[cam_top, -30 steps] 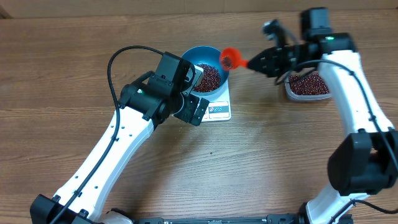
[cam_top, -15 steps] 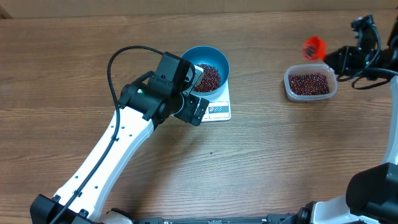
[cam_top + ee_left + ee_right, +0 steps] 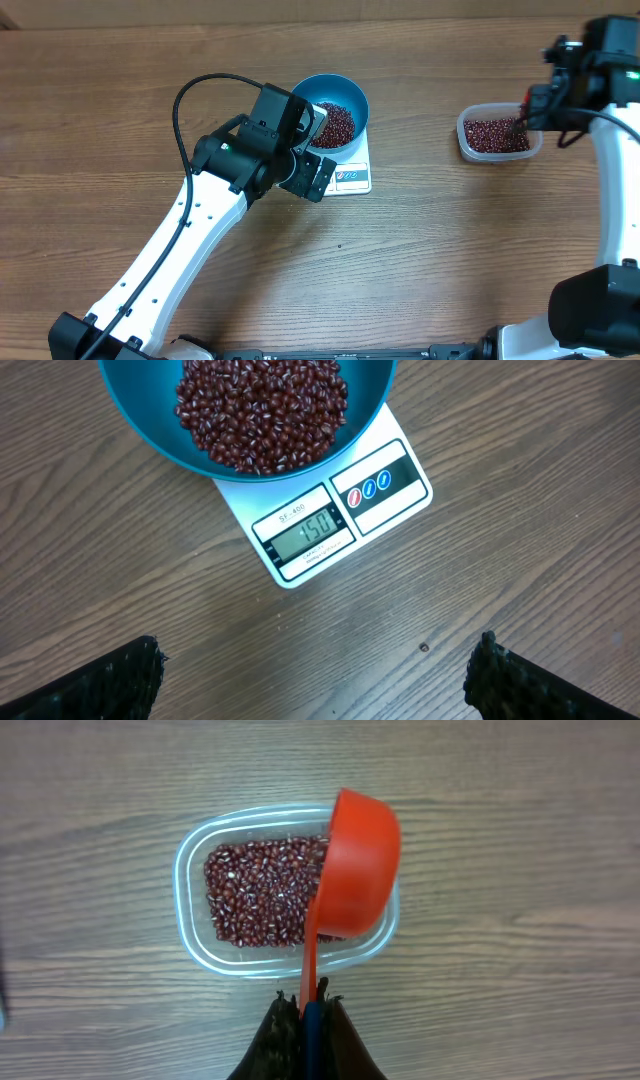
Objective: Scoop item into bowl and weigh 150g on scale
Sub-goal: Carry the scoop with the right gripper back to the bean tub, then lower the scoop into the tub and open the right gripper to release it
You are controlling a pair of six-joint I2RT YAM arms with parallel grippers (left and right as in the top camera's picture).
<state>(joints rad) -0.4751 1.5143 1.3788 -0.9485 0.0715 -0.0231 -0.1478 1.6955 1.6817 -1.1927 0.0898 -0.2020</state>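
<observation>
We see a wooden table [image 3: 450, 250] where the blue bowl [image 3: 318, 88] of red-brown beans [image 3: 337, 125] sits on the white scale [image 3: 352, 177], display reading 150, below our wide-open left fingers [image 3: 110, 685], while well to the right a clear tub [image 3: 190, 930] of beans lies under the tilted red scoop [image 3: 358, 865] our closed right fingers [image 3: 270, 1045] grip.

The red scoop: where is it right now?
Right wrist view: the red scoop hangs above the clear tub's right end, held by the right gripper.
</observation>
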